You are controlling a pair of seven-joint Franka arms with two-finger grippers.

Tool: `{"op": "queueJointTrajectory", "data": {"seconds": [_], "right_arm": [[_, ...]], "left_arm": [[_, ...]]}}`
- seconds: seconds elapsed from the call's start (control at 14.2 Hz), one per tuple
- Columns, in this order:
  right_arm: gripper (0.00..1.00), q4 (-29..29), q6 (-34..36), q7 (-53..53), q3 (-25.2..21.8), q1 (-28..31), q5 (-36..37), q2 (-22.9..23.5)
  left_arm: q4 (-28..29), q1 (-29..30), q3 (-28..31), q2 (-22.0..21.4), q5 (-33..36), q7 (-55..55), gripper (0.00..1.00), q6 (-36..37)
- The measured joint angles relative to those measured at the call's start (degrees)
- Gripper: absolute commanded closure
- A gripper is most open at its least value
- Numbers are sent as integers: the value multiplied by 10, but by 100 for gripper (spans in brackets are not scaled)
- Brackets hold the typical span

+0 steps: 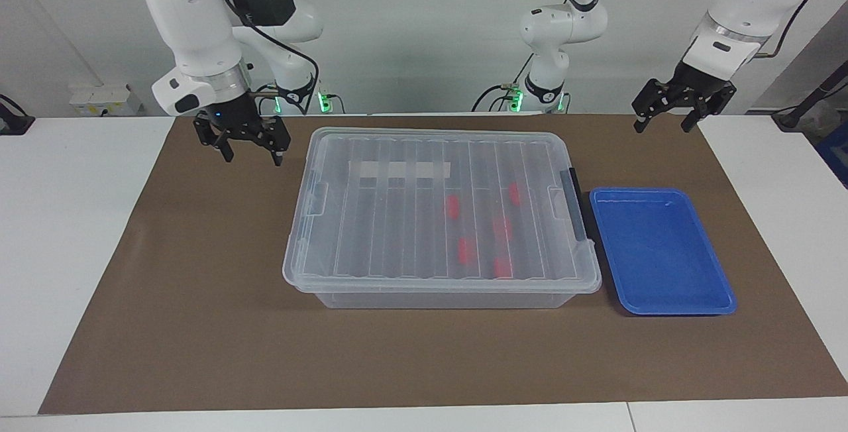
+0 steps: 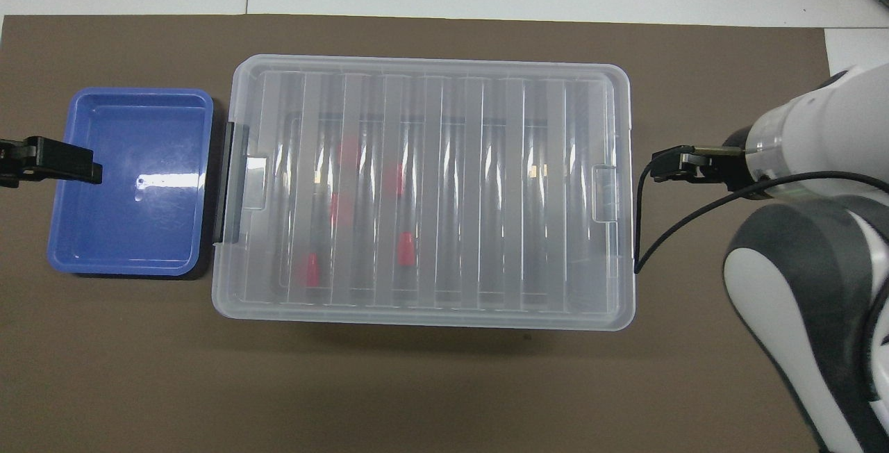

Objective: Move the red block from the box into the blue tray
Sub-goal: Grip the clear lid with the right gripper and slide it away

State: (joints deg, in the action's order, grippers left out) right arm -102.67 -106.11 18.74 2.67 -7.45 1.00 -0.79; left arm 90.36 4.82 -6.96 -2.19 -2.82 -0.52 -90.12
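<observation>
Lidded box with red blocks inside, blue tray beside it, both grippers open and empty.

Right gripper hangs with its jaws apart, holding nothing, over the brown mat on the worktop, just beside the middle of the box's short side at the right arm's end. Next comes the box, a large clear bin under a ribbed translucent lid with a whitish strip; small chunky bright red shapes show blurred through the lid, among them the red block, all in the half of the box toward the left arm's end. A dark latch sits on that end, and just beside it lies the blue tray, shallow, glossy, round-cornered, with nothing in it. Left gripper waits high above the blue tray, jaws spread, empty.
</observation>
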Motion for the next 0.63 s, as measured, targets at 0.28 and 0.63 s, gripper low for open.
{"op": "queueJointTrajectory", "data": {"seconds": [0.28, 0.63], "right_arm": [[0, -44, -69, 45, 0, -36, 0, 15], [4, -96, -87, 55, -1, -41, 0, 6]], "left_arm": [[0, 0, 0, 0, 0, 0, 0, 0], [0, 0, 0, 0, 0, 0, 0, 0]]}}
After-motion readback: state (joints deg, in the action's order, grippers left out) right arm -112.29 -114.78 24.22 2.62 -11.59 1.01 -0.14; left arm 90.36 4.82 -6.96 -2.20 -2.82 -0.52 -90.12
